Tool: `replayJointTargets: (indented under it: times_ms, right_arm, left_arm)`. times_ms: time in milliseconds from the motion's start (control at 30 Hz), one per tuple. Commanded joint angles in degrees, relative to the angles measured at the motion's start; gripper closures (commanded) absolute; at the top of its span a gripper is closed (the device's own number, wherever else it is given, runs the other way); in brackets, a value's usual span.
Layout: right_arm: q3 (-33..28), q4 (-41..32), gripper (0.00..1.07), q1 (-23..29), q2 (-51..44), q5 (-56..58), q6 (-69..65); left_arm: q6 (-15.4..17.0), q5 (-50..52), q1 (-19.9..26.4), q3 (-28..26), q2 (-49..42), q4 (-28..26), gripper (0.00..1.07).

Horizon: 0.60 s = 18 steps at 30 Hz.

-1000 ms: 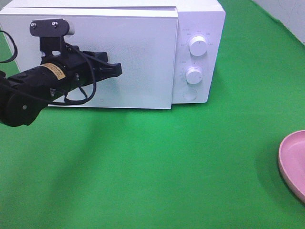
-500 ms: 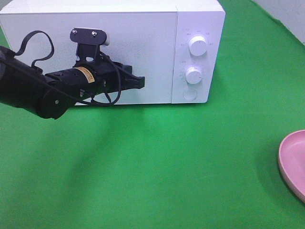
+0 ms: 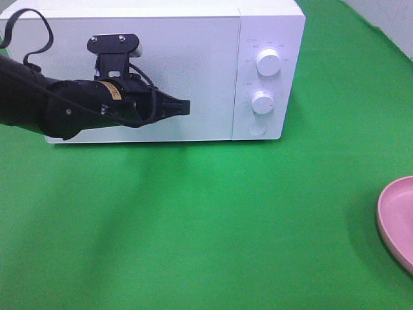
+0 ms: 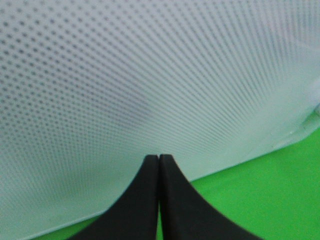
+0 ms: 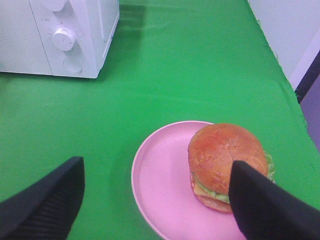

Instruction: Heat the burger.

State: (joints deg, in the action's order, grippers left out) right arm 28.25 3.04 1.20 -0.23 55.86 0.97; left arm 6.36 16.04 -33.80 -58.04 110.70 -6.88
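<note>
Left hand [image 3: 184,107] pinched shut, holding nothing, tips against the microwave door [image 3: 193,71], likely using it as a pusher. Door looks closed. Right hand [image 5: 155,200] spread wide, empty, hovering over the burger [image 5: 227,165] on the pink plate [image 5: 160,185], well apart from the microwave.

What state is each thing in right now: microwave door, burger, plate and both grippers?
Microwave door: closed, flush with the front.
Burger: whole, sitting on the plate, outside the microwave.
Pink plate: on the green cloth, carrying the burger.
Left gripper: shut, empty, tips at the door.
Right gripper: open, above the plate, holding nothing.
</note>
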Motion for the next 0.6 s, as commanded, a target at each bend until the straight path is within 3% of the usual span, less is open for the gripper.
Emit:
replayJointTargets:
  times_ms: [33, 67, 100, 167, 200, 233, 467, 600]
  right_arm:
    - [-0.1, -0.1, 0.31, -0.4, -1.5, -1.1, -0.4]
    - [-0.1, -0.1, 0.31, -0.4, -1.5, -1.1, -0.4]
    - [-0.1, -0.1, 0.31, -0.4, -1.5, -1.1, -0.4]
    - [-0.1, -0.1, 0.31, -0.4, -1.5, -1.1, -0.4]
    - [-0.1, -0.1, 0.31, -0.4, -1.5, -1.1, -0.4]
    - [-0.1, -0.1, 0.31, -0.4, -1.5, -1.1, -0.4]
    - [-0.1, -0.1, 0.31, -0.4, -1.5, -1.1, -0.4]
    - [-0.1, -0.1, 0.31, -0.4, -1.5, -1.1, -0.4]
  left_arm:
    - [-0.1, -6.8, -1.8, -0.5, -2.3, -0.5, 1.02]
    - [-0.1, -9.5, -2.3, -0.5, -3.0, -0.5, 0.88]
    - [-0.1, -9.5, -2.3, -0.5, -3.0, -0.5, 0.88]
    - [-0.1, -18.4, -4.0, -0.5, -5.5, -0.5, 0.28]
    - [-0.1, -18.4, -4.0, -0.5, -5.5, -0.5, 0.28]
    - [-0.1, -22.3, -4.3, -0.5, -6.2, -0.6, 0.04]
    - [0.6, -38.5, -4.3, -0.5, -9.6, -2.0, 0.08]
    - [0.4, -53.8, -4.3, -0.5, -12.7, -3.0, 0.08]
